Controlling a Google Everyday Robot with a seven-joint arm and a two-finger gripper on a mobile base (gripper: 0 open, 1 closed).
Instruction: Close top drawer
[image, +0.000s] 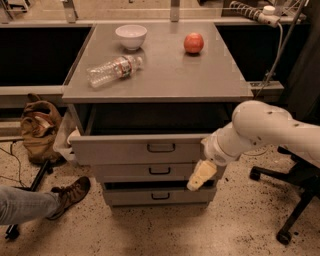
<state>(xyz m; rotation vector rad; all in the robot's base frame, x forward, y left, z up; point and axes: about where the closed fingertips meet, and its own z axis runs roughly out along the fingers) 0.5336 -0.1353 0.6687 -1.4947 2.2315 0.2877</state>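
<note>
Top drawer pulled out under counter, front panel running left-right. Tool hangs low by panel's right end, below-right of handle; grip state we cannot tell. We judge push goes straight inward.

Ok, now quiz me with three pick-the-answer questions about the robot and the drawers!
1. The top drawer is: A) pulled out B) shut flush C) gone
2. How many drawer handles show? A) one B) three C) five
3. Where is the gripper? A) inside the top drawer B) low, at the right end of the lower fronts C) holding the top handle
Answers: 1 A, its front juts past the lower fronts; 2 B, one loop per front; 3 B, it hangs below the white arm there.
</note>
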